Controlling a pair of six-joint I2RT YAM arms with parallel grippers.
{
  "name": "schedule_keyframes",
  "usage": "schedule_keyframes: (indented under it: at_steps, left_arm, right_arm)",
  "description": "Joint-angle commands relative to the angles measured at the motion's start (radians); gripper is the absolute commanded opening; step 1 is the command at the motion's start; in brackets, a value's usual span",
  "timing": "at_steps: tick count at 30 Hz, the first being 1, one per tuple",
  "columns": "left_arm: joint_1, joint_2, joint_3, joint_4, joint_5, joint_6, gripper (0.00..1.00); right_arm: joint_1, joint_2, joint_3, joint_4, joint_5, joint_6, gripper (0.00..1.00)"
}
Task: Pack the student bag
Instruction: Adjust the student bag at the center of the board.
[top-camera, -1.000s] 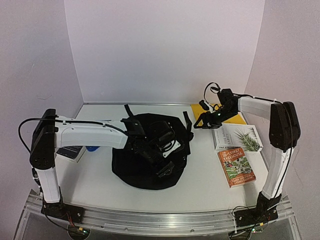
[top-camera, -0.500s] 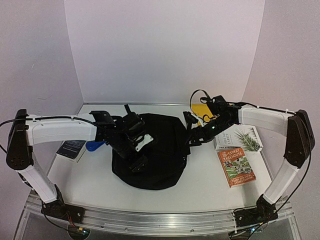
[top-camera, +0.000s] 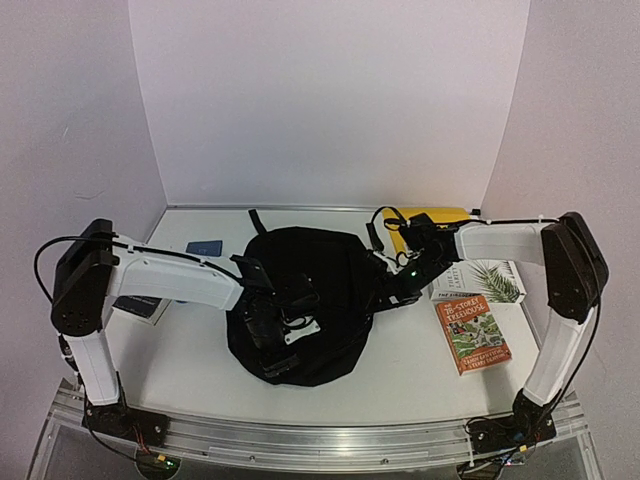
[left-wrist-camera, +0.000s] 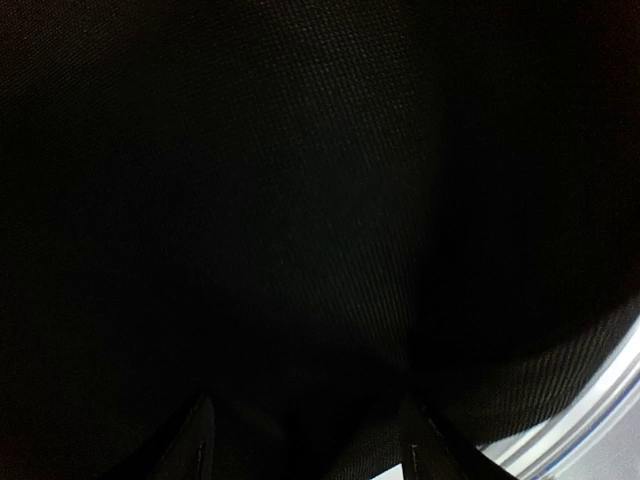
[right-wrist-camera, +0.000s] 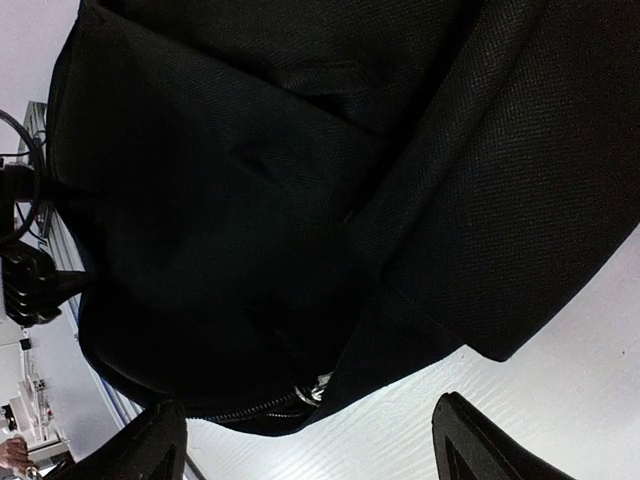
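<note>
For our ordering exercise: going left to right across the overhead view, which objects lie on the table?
dark book → blue card → student bag → red-covered book

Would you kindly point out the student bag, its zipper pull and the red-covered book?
student bag (top-camera: 325, 260), top external view, top fabric.
zipper pull (right-wrist-camera: 318, 392), right wrist view, metal tab.
red-covered book (top-camera: 473, 335), top external view, cover middle.

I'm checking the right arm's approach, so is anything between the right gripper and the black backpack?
Nothing visible does. The open right gripper is at the edge of the student bag, by its zipper pull, with only bare table beside it. The books lie further right, out of the path.
</note>
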Motion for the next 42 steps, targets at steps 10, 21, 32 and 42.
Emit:
schedule_keyframes:
  at_steps: [10, 21, 32, 42]
  left_arm:
    - [0.009, -0.051, 0.110, 0.058, -0.019, 0.002, 0.00]
    - [0.122, -0.196, 0.056, 0.151, 0.103, -0.095, 0.00]
    - [0.178, -0.232, -0.002, 0.186, 0.146, -0.240, 0.36]
    - [0.211, -0.301, -0.076, 0.225, 0.135, -0.318, 0.49]
  right_arm:
    - [-0.008, -0.086, 0.040, -0.003, 0.004, -0.090, 0.80]
    - [0.001, -0.209, -0.013, -0.007, -0.053, -0.404, 0.73]
    - [0.149, -0.289, -0.109, -0.022, -0.007, -0.835, 0.55]
    - [0.205, -0.184, -0.098, -0.014, 0.059, -0.939, 0.48]
